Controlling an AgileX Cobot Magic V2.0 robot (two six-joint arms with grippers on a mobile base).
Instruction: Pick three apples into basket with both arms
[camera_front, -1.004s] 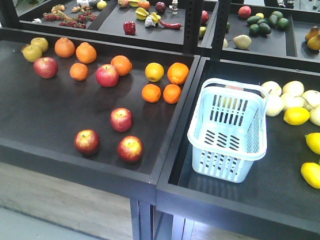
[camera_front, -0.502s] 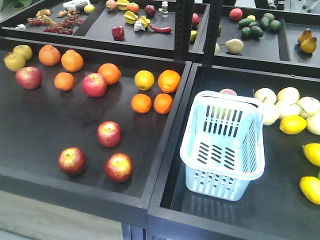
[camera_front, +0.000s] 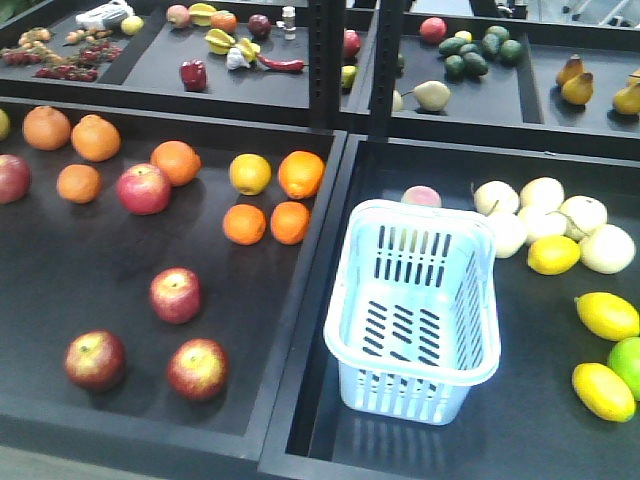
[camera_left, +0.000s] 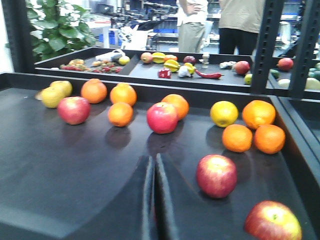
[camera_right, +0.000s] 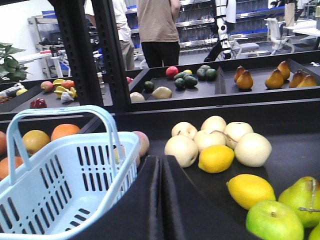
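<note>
Three dark red apples lie in the left tray near its front edge: one (camera_front: 175, 295) behind, two (camera_front: 95, 360) (camera_front: 197, 369) in front. The left wrist view shows two of them (camera_left: 216, 175) (camera_left: 272, 222) to the right of my left gripper (camera_left: 152, 159), which is shut with nothing in it, low over the tray floor. The pale blue basket (camera_front: 400, 395) stands empty in the right tray. My right gripper (camera_right: 161, 160) is shut and empty, just right of the basket (camera_right: 75, 145). Neither arm shows in the front view.
Two more red apples (camera_front: 143, 189) (camera_front: 10, 178) and several oranges (camera_front: 265, 200) lie farther back in the left tray. A raised black divider (camera_front: 320, 290) separates the trays. Pale round fruit (camera_front: 545, 195), lemons (camera_front: 605, 315) and a green apple (camera_right: 272, 220) lie right of the basket; a pink fruit (camera_front: 421, 196) sits behind it.
The whole scene has slid left and down in the front view, as if the camera moved forward and right. No fruit or basket has shifted within its tray.
</note>
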